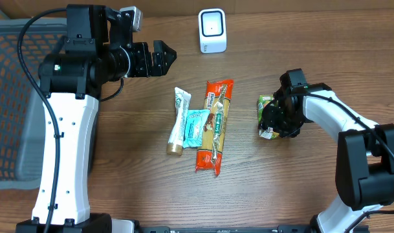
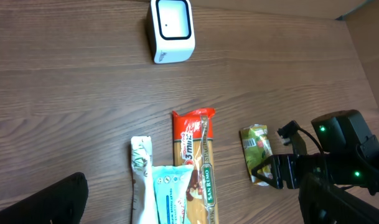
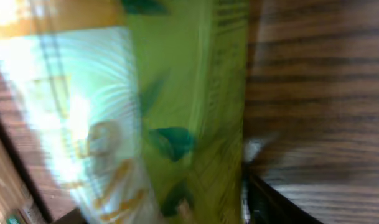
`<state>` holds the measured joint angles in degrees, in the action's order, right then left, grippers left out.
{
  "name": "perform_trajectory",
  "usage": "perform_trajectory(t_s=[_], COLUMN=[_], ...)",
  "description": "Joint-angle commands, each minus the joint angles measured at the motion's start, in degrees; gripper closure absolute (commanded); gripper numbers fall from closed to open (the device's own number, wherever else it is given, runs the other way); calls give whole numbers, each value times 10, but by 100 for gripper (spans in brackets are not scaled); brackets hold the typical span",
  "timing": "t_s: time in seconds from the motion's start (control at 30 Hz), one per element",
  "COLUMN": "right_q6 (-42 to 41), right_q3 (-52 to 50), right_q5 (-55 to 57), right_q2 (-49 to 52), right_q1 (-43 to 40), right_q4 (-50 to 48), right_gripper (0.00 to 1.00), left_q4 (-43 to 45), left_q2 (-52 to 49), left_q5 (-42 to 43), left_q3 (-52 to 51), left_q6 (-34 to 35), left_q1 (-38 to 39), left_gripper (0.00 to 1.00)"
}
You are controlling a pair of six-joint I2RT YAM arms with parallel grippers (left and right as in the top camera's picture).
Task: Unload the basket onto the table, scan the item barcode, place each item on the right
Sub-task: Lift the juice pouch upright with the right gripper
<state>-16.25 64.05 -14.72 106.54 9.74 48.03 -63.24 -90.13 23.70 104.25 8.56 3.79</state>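
Because the green packet [image 1: 264,107] lies flat on the worktop [image 1: 313,52] right under the right pincer [image 1: 279,125], that arm is much the nearer one. The packet's long side points to the far edge, where the white scanner [image 1: 212,30] stands well apart. I cannot tell if the right pincer is clamped on it. The left pincer [image 1: 159,57] hangs wide apart, far off.

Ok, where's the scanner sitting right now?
In the overhead view the white scanner stands at the far edge of the table, near the middle, straight beyond the orange pasta packet and right of the left gripper.
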Motion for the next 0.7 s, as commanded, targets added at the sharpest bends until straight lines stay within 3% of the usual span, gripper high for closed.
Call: perform_trajectory(t_s=[0.0,0.27,0.53,0.67], right_q6=[2,2,41,88], right_q3=[-21,-11,128,237], right_q5=[-4,-4,-24,-106], right_q2=[11,11,10,10], right_q1=[-1,-1,-2,-2], right_q4=[1,1,123,196], right_gripper=[59,87,90,90], left_q4=[0,0,0,0], left_q2=[-5,-5,-5,-5], left_q5=[-3,-3,-3,-3], left_q3=[4,4,4,4], left_q6=[-13,-13,-13,-13], left_q1=[3,3,3,3], left_gripper=[0,0,0,1])
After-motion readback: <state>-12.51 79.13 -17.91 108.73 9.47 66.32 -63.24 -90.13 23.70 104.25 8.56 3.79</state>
